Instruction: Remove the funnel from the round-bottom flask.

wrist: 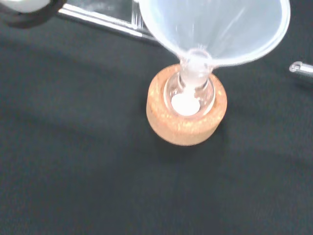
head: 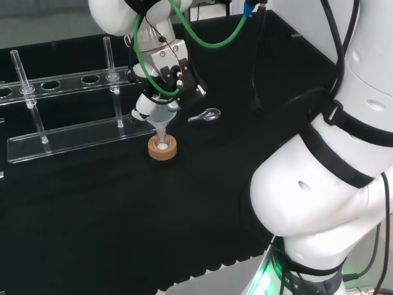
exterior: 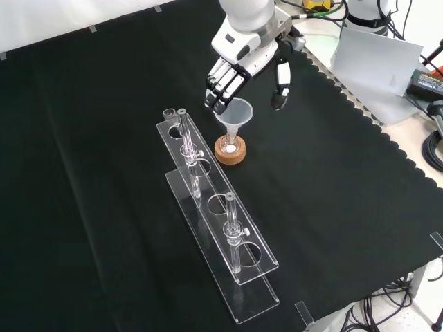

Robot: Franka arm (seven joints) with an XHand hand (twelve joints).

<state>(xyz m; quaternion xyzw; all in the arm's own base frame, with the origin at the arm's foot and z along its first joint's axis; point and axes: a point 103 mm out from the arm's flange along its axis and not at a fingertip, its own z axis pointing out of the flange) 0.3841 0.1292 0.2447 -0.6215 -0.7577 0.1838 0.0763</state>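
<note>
Clear funnel (wrist: 215, 29), tan cork ring (wrist: 186, 127), black cloth (wrist: 73, 171).

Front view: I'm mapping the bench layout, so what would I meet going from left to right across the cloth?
Clear test tube rack → cork ring stand holding the round-bottom flask with the funnel in it. The hand hangs just above the funnel, fingers on one side and thumb on the other.

One funnel (exterior: 234, 113), one flask (wrist: 190, 95), one cork ring (exterior: 230, 151). One rack (exterior: 218, 214) holds three tubes (exterior: 232, 220). One spoon (head: 206, 115).
</note>
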